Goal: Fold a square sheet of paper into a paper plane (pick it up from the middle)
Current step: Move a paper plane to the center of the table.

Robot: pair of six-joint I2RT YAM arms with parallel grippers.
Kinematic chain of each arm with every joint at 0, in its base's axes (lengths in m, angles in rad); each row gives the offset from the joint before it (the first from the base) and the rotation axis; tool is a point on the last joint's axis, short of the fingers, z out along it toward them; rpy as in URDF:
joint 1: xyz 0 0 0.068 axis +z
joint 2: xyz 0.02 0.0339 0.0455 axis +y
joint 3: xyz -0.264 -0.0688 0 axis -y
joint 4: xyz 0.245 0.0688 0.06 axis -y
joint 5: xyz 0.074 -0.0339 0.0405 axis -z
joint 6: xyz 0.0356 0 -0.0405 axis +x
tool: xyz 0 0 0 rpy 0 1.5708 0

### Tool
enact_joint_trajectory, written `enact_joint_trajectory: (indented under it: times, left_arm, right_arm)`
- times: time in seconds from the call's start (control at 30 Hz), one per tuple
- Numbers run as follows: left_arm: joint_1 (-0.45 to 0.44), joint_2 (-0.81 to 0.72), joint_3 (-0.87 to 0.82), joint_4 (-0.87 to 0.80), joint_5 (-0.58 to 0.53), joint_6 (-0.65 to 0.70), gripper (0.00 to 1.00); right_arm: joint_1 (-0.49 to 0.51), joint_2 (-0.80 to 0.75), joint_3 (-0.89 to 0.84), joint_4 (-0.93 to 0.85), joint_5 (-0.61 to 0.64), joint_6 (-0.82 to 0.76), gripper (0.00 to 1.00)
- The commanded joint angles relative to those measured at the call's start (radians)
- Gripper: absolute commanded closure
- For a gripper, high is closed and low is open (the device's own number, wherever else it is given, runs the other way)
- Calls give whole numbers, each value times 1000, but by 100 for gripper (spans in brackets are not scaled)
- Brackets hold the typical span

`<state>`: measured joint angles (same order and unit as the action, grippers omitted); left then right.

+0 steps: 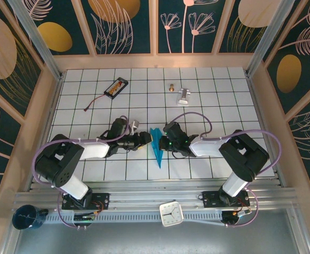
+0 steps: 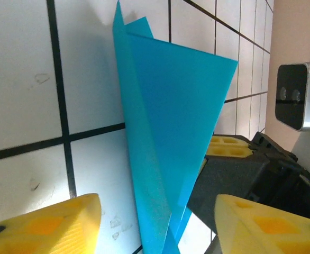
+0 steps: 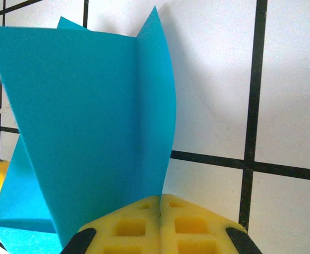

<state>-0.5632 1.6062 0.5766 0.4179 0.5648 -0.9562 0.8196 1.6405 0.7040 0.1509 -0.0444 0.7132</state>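
Teal-blue paper plane [image 1: 157, 151] shows just below the centre of the top view, over the white gridded surface [image 1: 218, 100]. Its sharp tip is aimed at the bottom of the frame, and it sits between the two tools. The right tool [image 3: 160, 200] is fully closed, its yellow pads pinching the plane's edge, and the folded paper rises above them. The left tool [image 2: 157, 230] is partly open, with one pad on each side of the plane, neither touching it.
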Motion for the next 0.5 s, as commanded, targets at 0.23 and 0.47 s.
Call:
enact_joint_trajectory:
  times: [0.23,0.47]
  left_arm:
    - [-7,102,87,3,29,16,76]
    - [17,85,82,-37,-25,29,97]
  right_arm:
    - [-2,-21,-1,0,25,20,97]
    - [-19,-60,-34,-19,57,78,98]
